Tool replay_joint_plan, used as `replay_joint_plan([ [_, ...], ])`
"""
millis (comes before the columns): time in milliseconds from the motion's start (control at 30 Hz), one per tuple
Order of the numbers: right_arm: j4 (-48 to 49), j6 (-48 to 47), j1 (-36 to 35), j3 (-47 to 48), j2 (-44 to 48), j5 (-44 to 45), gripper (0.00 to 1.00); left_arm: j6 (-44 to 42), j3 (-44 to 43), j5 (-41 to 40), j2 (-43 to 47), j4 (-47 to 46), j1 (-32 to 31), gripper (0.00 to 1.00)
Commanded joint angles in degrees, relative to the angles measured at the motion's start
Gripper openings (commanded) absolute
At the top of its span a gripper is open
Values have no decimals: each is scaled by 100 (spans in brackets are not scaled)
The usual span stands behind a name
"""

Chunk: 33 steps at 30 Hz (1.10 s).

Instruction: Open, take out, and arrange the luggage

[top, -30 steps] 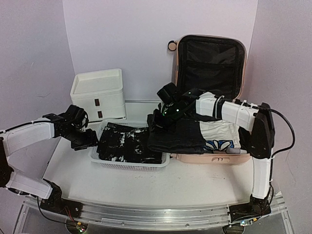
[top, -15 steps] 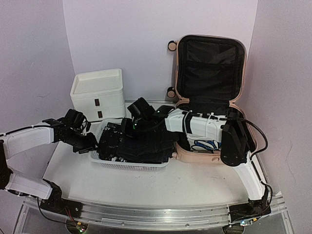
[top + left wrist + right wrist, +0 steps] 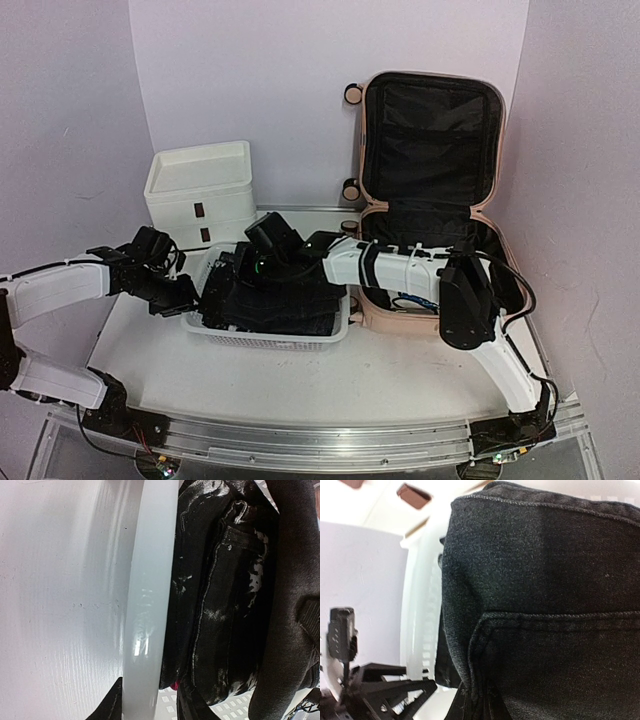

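Denim jeans [image 3: 290, 300] clenched in the right fingers [image 3: 250, 268] have left the luggage [image 3: 430, 140] for the basket [image 3: 270, 338]; the left fingers [image 3: 112, 705] straddle its rim, grip unclear.

white drawer unit [image 3: 200, 195], perforated basket [image 3: 265, 340] holding dark jeans [image 3: 285, 305]

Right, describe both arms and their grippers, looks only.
Both arms have white shells on the long links, with black joints and black bases. The right arm has black ties around its forearm, a looping black cable by the elbow and a green light near the wrist. The left arm is plainer. The left gripper and right gripper are black.
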<state>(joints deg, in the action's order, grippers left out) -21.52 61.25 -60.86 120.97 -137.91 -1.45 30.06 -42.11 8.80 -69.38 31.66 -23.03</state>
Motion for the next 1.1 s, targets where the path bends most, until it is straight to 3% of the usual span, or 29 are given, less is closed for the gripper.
replay_joint_plan([
  [0,1025,398,-110,140,-2,515,0,26,35,329,207,-334,-28,33],
  [233,1058,737,-128,801,-512,525,0,60,74,342,238,-340,-34,33],
  [567,1010,588,-191,1011,-701,399,2,52,29,309,270,-345,-28,34],
  [833,579,-36,-193,1043,-417,-11,39,96,81,203,460,-344,-27,41],
  [1067,37,-1673,-70,344,683,-855,69,109,170,74,938,-318,-27,52],
])
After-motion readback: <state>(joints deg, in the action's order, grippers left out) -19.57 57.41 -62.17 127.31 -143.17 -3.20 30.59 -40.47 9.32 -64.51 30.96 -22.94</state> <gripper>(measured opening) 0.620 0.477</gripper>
